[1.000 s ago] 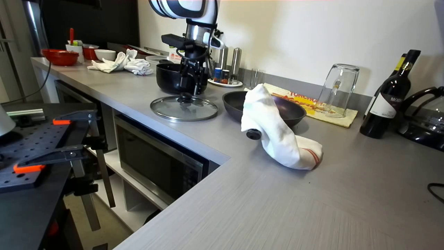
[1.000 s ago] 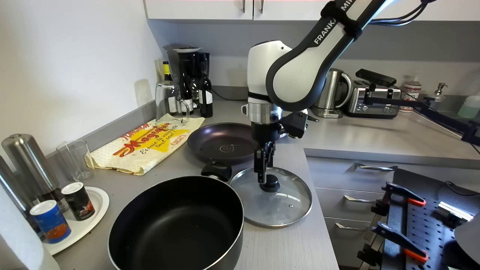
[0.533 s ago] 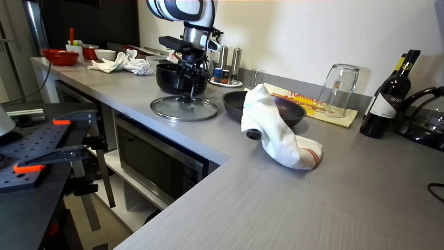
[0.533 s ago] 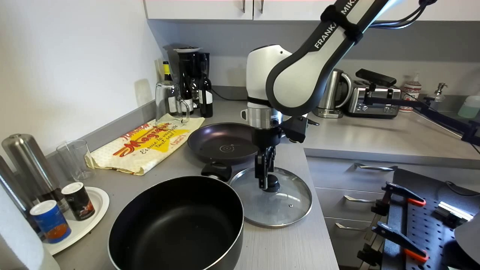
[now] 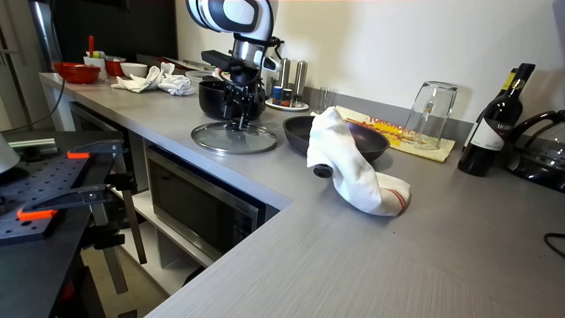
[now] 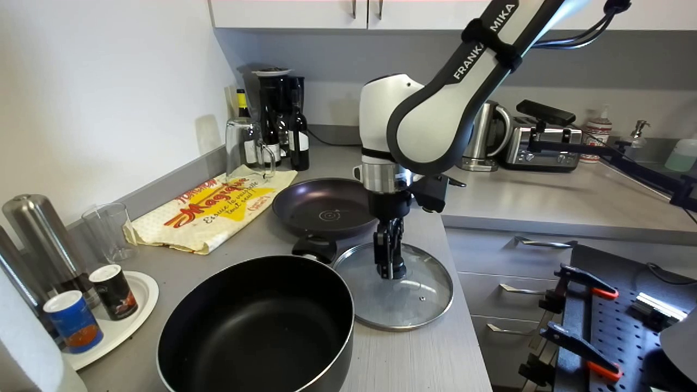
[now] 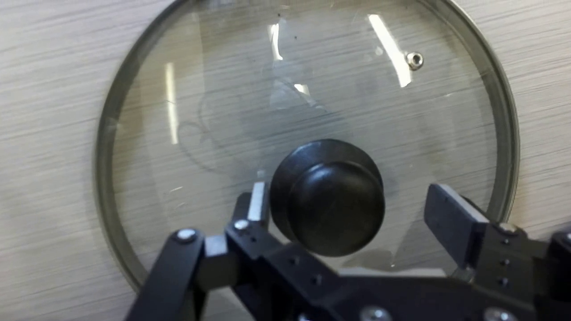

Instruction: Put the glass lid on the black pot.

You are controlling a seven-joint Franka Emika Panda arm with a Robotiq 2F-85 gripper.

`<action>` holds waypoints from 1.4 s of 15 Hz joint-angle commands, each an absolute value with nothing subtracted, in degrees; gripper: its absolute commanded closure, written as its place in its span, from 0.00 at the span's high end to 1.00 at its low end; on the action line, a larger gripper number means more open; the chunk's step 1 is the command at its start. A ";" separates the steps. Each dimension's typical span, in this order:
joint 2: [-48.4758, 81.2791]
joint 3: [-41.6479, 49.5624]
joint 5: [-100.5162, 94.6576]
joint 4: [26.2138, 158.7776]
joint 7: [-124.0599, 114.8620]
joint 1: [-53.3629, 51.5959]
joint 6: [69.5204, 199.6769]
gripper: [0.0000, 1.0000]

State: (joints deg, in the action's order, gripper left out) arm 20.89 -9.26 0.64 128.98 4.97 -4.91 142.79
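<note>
The black pincer (image 7: 350,198) stands with jaws parted astride the round black knob (image 7: 337,209) of the metal-rimmed, round clear glass lid (image 6: 419,305), which lies flat on the grey table (image 6: 405,359), just beside the wide round black pot (image 6: 256,332)

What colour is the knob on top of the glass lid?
The knob on the glass lid is plain black; it shows best in the wrist view.

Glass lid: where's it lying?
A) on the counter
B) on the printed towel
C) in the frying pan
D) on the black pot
A: the wrist view shows the counter around and under the glass lid, and an exterior view shows the black pot uncovered.
</note>
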 commanded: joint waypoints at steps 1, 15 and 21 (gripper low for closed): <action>21.17 -9.62 2.26 129.55 7.28 -4.50 144.15 0.58; 12.61 -8.83 0.73 134.88 5.58 -5.16 142.35 0.26; 5.34 -8.30 0.36 138.67 5.47 -5.19 140.29 0.26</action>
State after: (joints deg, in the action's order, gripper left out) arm 11.27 -8.94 0.74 135.88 5.80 -4.72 142.33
